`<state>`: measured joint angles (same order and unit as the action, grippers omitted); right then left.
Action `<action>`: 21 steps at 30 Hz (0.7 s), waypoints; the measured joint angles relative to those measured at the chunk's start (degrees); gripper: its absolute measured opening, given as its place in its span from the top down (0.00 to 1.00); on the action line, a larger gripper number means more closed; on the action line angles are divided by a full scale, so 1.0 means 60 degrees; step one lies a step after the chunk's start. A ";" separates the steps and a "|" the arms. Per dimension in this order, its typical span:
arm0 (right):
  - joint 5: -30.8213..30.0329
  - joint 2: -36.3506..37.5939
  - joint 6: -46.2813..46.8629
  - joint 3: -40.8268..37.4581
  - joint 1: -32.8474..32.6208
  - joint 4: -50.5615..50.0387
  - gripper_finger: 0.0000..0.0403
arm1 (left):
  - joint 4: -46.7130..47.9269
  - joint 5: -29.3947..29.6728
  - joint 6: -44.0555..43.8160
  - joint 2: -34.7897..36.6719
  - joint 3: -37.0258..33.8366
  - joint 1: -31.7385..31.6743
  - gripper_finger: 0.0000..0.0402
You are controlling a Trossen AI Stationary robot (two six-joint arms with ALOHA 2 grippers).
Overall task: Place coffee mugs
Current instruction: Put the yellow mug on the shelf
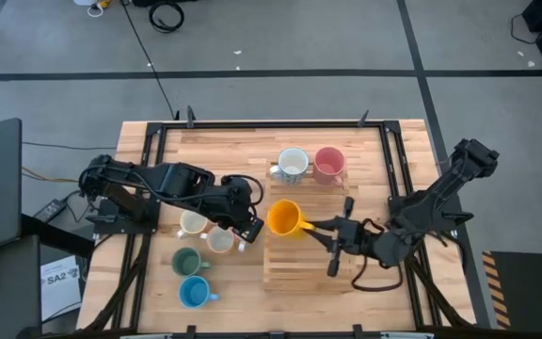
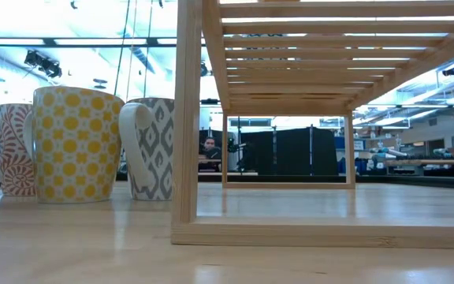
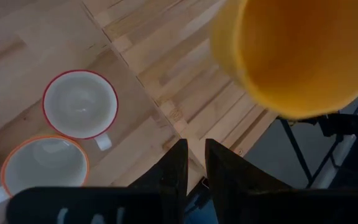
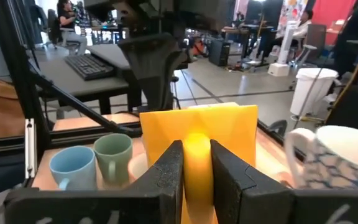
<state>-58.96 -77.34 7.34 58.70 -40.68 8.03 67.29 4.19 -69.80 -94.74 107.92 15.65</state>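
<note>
The orange mug [image 1: 284, 218] is what's being handled: in the high view it's seen at the centre of the frame, over the left end of the wooden rack [image 1: 301, 259], held by its handle in the right gripper [image 1: 316, 225], presumably so the cup body stays clear for setting down on the slats. Two mugs, a white one [image 1: 293, 165] and a pink one [image 1: 329, 164], are already parked above the rack near the upper middle, and the left gripper [image 1: 248, 228] is kept just left of the orange mug, beside two cream mugs [image 1: 205, 232]; a green mug [image 1: 187, 261] and a blue mug [image 1: 194, 293] wait at lower left. In the low view, patterned mugs [image 2: 77, 142] are lined up at the left, next to the rack's frame [image 2: 186, 118], so the shelf looks like the target. In the left wrist view, its fingers [image 3: 176, 168] are shown nearly together with nothing between them, the orange mug filling the upper right. In the right wrist view, the handle is pinched tight between the fingers [image 4: 169, 171], the mug at centre.
</note>
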 joint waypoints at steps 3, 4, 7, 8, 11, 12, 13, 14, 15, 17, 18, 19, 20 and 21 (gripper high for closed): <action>-0.0501 0.0305 0.0000 0.0000 -0.0353 -0.0286 0.85 | 0.0004 0.0018 0.0004 0.0000 -0.0004 0.0053 0.85; -0.0769 0.0383 -0.0001 0.0000 -0.0477 -0.0398 0.85 | 0.0004 0.0053 0.0007 0.0000 -0.0004 0.0071 0.85; -0.1622 0.0525 -0.0054 0.0000 -0.0873 -0.0664 0.85 | 0.0004 0.0107 0.0007 0.0000 -0.0007 0.0176 0.85; -0.1967 0.0535 -0.0087 0.0000 -0.1008 -0.0753 0.85 | 0.0004 0.0109 0.0007 0.0000 -0.0007 0.0219 0.85; -0.2925 0.0529 -0.0110 0.0000 -0.1418 -0.1046 0.85 | 0.0004 0.0114 0.0010 0.0000 -0.0007 0.0341 0.85; -0.3220 0.0514 -0.0115 0.0000 -0.1525 -0.1159 0.85 | 0.0004 0.0135 0.0011 0.0000 -0.0007 0.0390 0.85; -0.3462 0.0509 -0.0101 0.0000 -0.1637 -0.1315 0.85 | 0.0004 0.0192 0.0015 0.0000 -0.0007 0.0434 0.85; -0.3676 0.0509 0.0013 0.0000 -0.1733 -0.1489 0.85 | 0.0004 0.0243 0.0017 0.0000 -0.0011 0.0466 0.85; -0.3890 0.0509 0.0153 0.0000 -0.1814 -0.1632 0.85 | 0.0004 0.0308 0.0023 0.0000 -0.0015 0.0500 0.85; -0.4227 0.0511 0.0501 0.0000 -0.1939 -0.1988 0.85 | 0.0004 0.0385 0.0029 0.0000 -0.0015 0.0555 0.85; -0.4336 0.0513 0.0719 0.0000 -0.1986 -0.2241 0.84 | 0.0004 0.0414 0.0029 0.0000 -0.0015 0.0563 0.85; -0.4408 0.0513 0.1015 0.0000 -0.2019 -0.2519 0.84 | 0.0004 0.0424 0.0029 0.0000 -0.0015 0.0574 0.85; -0.4453 0.0513 0.1371 0.0000 -0.2030 -0.2850 0.84 | 0.0004 0.0437 0.0029 0.0000 -0.0015 0.0598 0.85; -0.4502 0.0513 0.1761 0.0000 -0.2030 -0.3177 0.84 | 0.0004 0.0443 0.0029 0.0000 -0.0015 0.0605 0.85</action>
<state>-85.97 -74.26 17.91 58.70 -52.86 -11.04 67.31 6.84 -69.63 -94.74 107.83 19.28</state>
